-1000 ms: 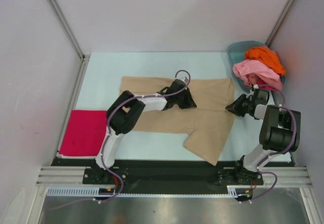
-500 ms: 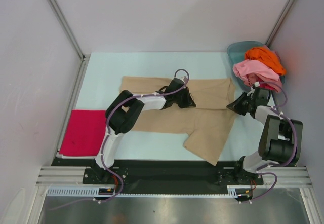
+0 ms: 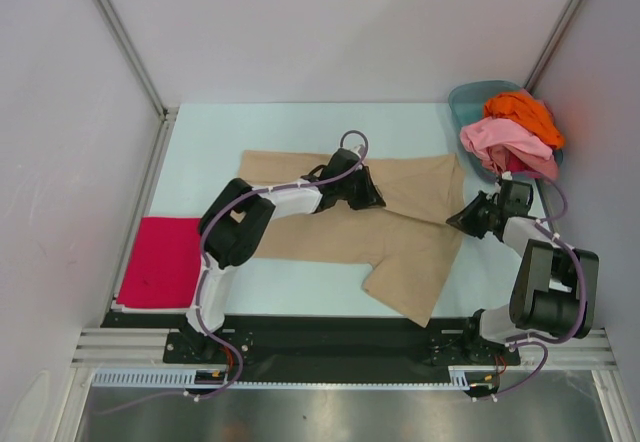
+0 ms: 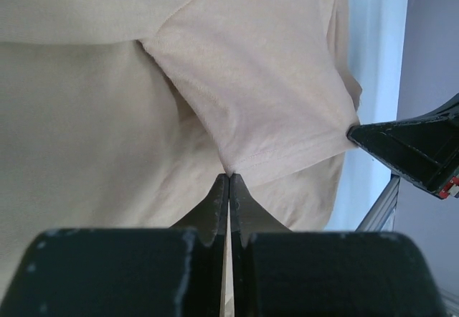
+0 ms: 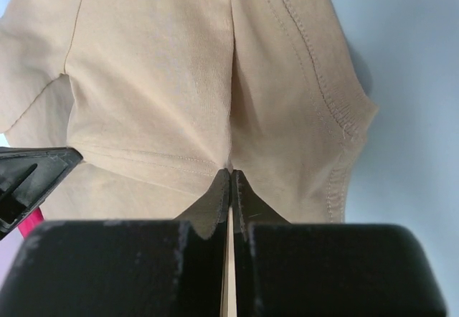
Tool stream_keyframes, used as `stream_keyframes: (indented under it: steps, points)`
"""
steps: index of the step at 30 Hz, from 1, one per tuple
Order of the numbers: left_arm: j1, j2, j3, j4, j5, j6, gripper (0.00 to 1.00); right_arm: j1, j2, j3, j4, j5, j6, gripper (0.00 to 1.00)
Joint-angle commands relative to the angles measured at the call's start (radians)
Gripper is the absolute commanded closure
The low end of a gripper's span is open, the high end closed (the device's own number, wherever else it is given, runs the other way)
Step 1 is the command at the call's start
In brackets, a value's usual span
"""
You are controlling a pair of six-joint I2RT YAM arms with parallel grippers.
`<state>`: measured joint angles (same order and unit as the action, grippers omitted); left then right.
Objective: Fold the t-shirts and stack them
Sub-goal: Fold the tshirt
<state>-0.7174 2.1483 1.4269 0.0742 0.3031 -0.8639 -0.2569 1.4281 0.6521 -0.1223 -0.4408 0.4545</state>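
A large tan t-shirt lies spread across the middle of the table. My left gripper is shut on a fold of it near its middle; the pinched hem shows in the left wrist view. My right gripper is shut on the tan shirt's right edge, which the right wrist view shows as a hem between the fingertips. A folded magenta-red t-shirt lies at the near left. Pink and orange t-shirts are heaped in the basin.
A teal plastic basin stands at the far right corner. A metal frame post rises at the far left and another at the far right. The table's black front rail runs along the near edge.
The left gripper has moved slightly away toward the far side with the cloth. The right gripper has shifted a little nearer and closed on the shirt's edge.
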Motion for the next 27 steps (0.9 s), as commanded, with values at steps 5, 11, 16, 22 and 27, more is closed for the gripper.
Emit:
stream_keyframes:
  steps: [5, 11, 16, 22, 27]
  points:
    - [0.015, -0.044, -0.002, -0.021, 0.028, -0.006, 0.98, 0.018, 0.009, -0.023, 0.032, 0.004, 0.036, 0.94]
    - [0.022, -0.05, 0.0, -0.06, 0.008, 0.015, 0.85, 0.022, 0.002, -0.005, -0.014, 0.042, 0.003, 0.85]
    - [0.033, -0.116, -0.065, -0.096, -0.005, 0.063, 0.61, 0.048, -0.098, 0.061, -0.106, 0.21, -0.068, 0.65]
    - [0.111, -0.28, -0.171, -0.114, -0.047, 0.134, 0.56, 0.119, -0.022, 0.21, -0.059, 0.318, -0.1, 0.52]
    - [0.263, -0.334, -0.192, -0.136, -0.021, 0.172, 0.56, 0.225, 0.193, 0.398, -0.046, 0.523, -0.135, 0.58]
